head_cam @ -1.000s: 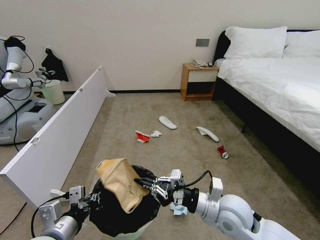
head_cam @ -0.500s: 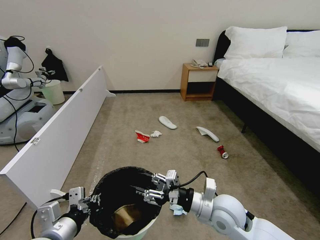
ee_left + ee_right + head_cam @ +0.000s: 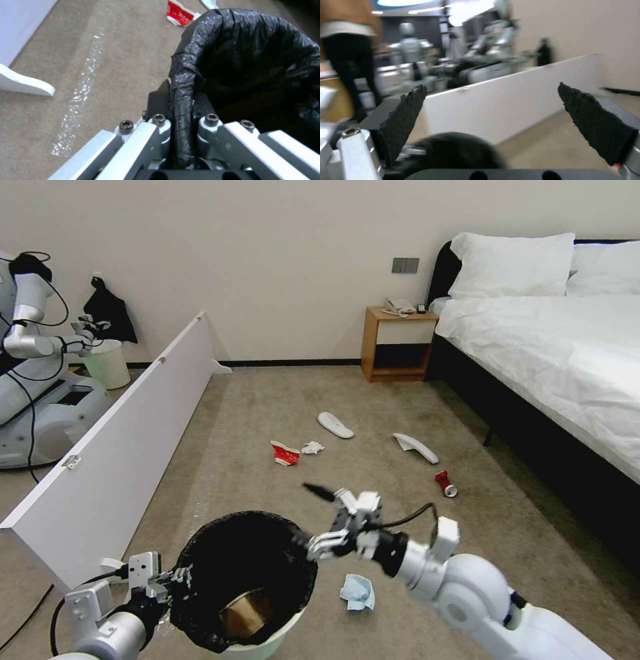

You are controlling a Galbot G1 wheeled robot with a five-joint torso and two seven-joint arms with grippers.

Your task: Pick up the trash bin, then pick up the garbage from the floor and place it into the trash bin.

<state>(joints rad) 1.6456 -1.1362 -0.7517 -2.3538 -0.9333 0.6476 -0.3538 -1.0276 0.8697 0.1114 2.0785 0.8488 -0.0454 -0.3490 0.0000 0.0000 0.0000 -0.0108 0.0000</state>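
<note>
Fingers of your left gripper pinch the bag-lined rim of the trash bin, held low at front-left. A brown paper bag lies inside. Your right gripper is spread wide and empty just beside the rim. Left on the carpet: blue tissue, crushed cup, white tissue, two slippers, red can.
</note>
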